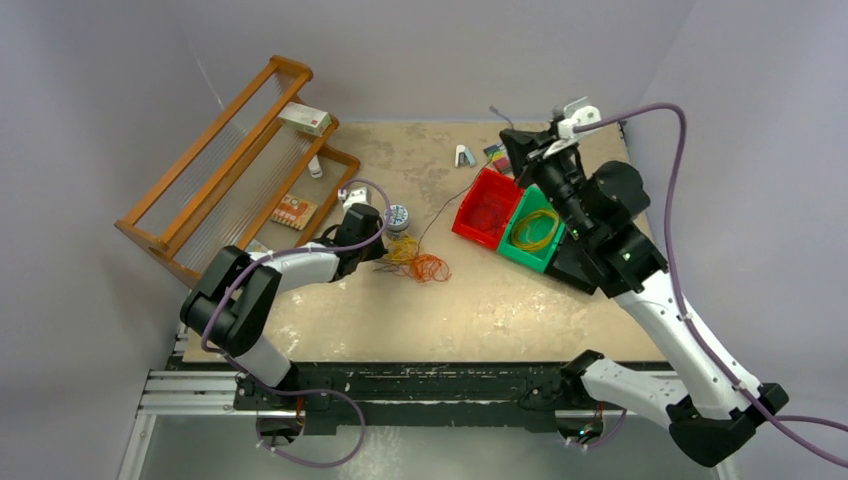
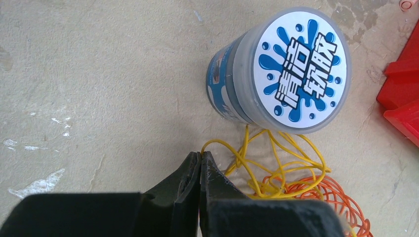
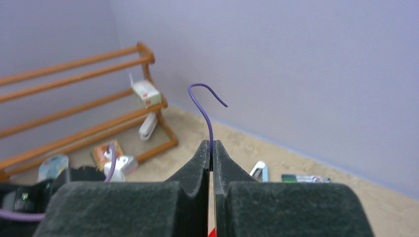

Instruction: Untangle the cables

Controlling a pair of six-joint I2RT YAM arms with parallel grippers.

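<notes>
Cables (image 1: 420,262) in yellow and orange are seen tangled on the table (image 1: 500,310) left of its centre, just beside a round tub (image 2: 286,69). The left gripper (image 2: 200,157) is closed, its tips pinched on a yellow cable (image 2: 291,163) at the edge of the tangle. The right gripper (image 3: 211,148) is held raised near the far right corner, clamped on a thin purple cable (image 3: 207,106). More yellow loops (image 1: 538,228) are seen in a green bin (image 1: 522,256) beside a red bin (image 1: 472,235).

A blue-labelled tub (image 2: 296,69) stands near a wooden rack (image 1: 292,69); a red bin (image 1: 462,225) touches a green bin (image 1: 525,257).
</notes>
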